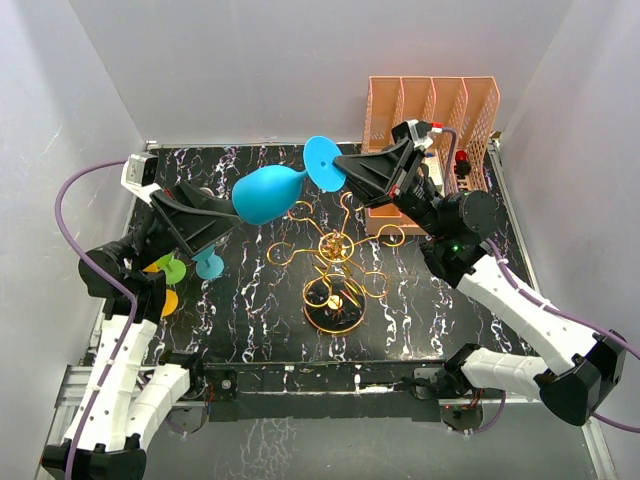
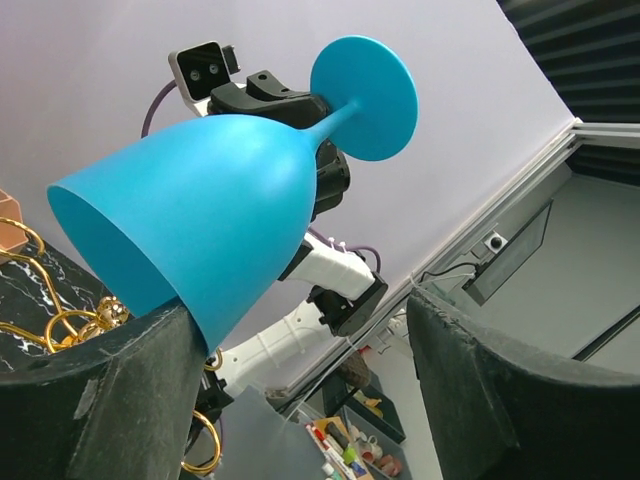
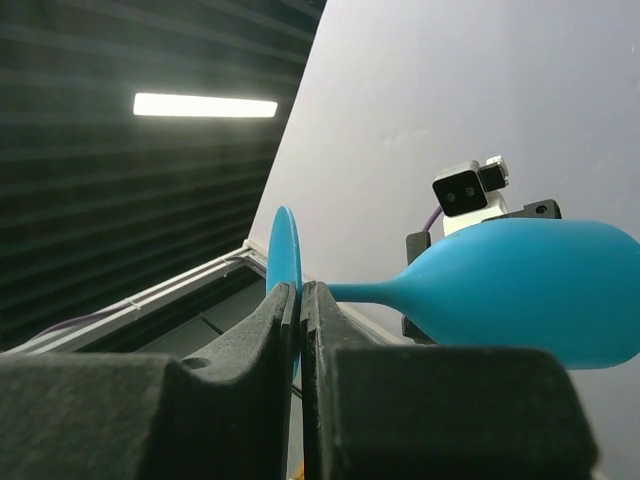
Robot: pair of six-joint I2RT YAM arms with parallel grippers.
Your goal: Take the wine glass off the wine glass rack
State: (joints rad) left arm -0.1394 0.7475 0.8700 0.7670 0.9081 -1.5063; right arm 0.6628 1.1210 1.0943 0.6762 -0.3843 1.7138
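The blue wine glass (image 1: 265, 195) hangs sideways in the air, off the gold wire rack (image 1: 335, 270), which stands on the black marbled table. My right gripper (image 1: 345, 172) is shut on the rim of the glass's round foot (image 3: 283, 262); the bowl (image 3: 520, 290) points away to the left. My left gripper (image 1: 225, 225) is open at the bowl's open rim. In the left wrist view the bowl (image 2: 190, 210) lies against my left finger (image 2: 110, 400), and the other finger (image 2: 520, 400) stands well apart. Part of the rack (image 2: 60, 320) shows at the left there.
An orange slotted organizer (image 1: 430, 120) stands at the back right, behind the right arm. Small green (image 1: 170, 268), teal (image 1: 209, 265) and orange (image 1: 168, 300) pieces lie at the table's left side under the left arm. Grey walls close in three sides.
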